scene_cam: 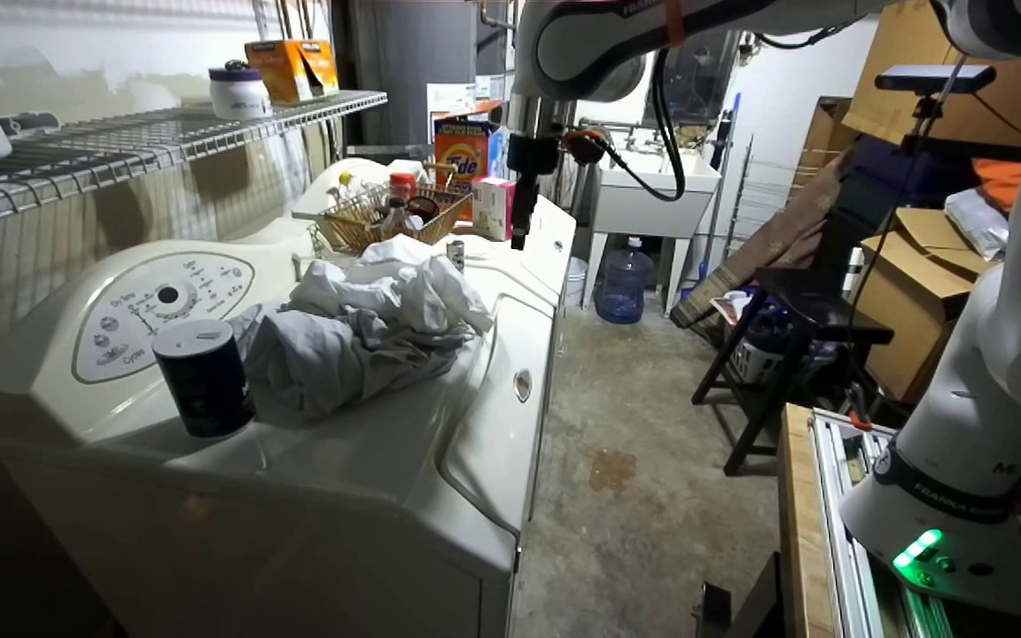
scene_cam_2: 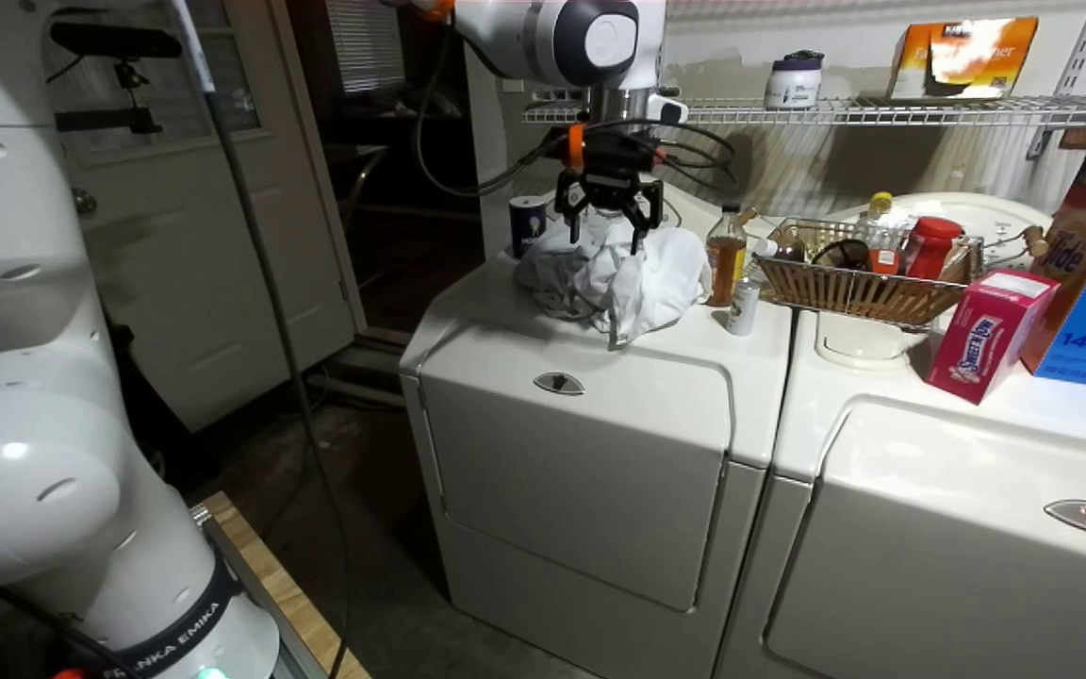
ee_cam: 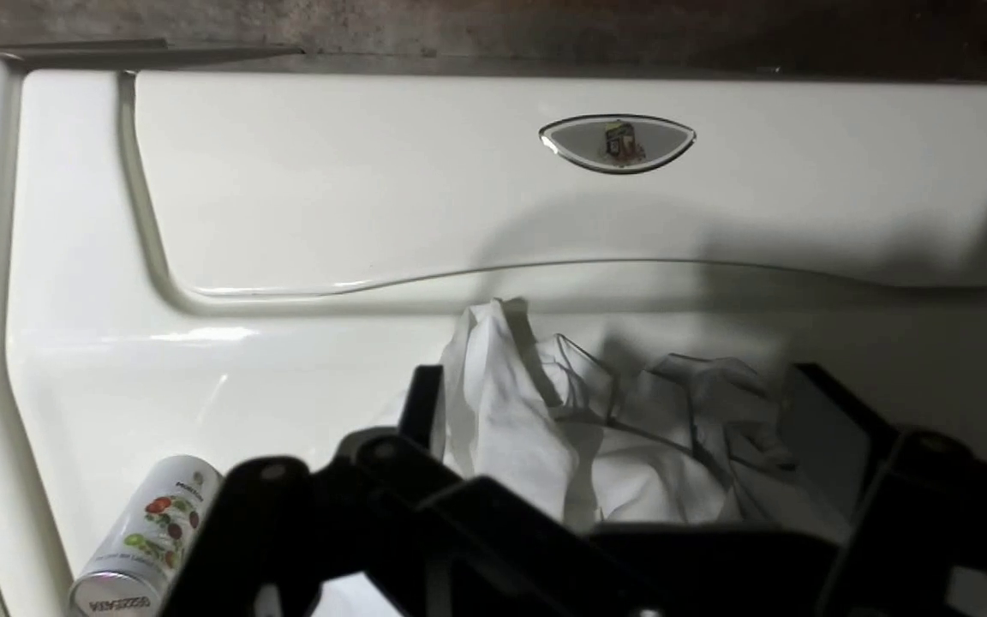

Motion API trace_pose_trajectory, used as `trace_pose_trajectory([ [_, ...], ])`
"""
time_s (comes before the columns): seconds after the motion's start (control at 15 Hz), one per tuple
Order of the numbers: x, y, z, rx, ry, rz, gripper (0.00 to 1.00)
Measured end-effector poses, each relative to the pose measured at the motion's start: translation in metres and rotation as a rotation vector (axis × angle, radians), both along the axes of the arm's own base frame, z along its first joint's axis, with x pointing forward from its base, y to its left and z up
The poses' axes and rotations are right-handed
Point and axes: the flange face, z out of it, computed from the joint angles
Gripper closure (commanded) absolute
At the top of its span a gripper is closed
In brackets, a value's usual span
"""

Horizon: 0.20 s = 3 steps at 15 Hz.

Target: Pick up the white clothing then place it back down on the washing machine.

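One black metal gripper (scene_cam_2: 605, 240), spread and empty, hangs above one heap of crumpled white fabric clothing (scene_cam_2: 633, 288) on the glossy white laundry-machine worktop (scene_cam: 342, 452). A shallow pinch could slip; trailing folds could topple the clothing's neighbours: one dark-blue cylindrical canister (scene_cam: 203, 377), one slim white shaker (scene_cam_2: 743, 306), one clear amber-filled bottle (scene_cam_2: 724, 259).

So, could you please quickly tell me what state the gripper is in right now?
Gripper: open, holding nothing; the cloth lies on the machine.

Doorway (scene_cam_2: 411, 236) dim; glare on orange box (scene_cam_2: 965, 58); shadow across machine (ee_cam: 356, 188).
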Motion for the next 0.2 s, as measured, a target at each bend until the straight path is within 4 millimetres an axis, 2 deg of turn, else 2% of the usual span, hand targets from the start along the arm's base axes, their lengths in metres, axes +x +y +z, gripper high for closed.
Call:
trace_pose_trajectory([
  [0.2,0.0011,0.0024,-0.0030,0.000,0.003,0.004,0.00],
])
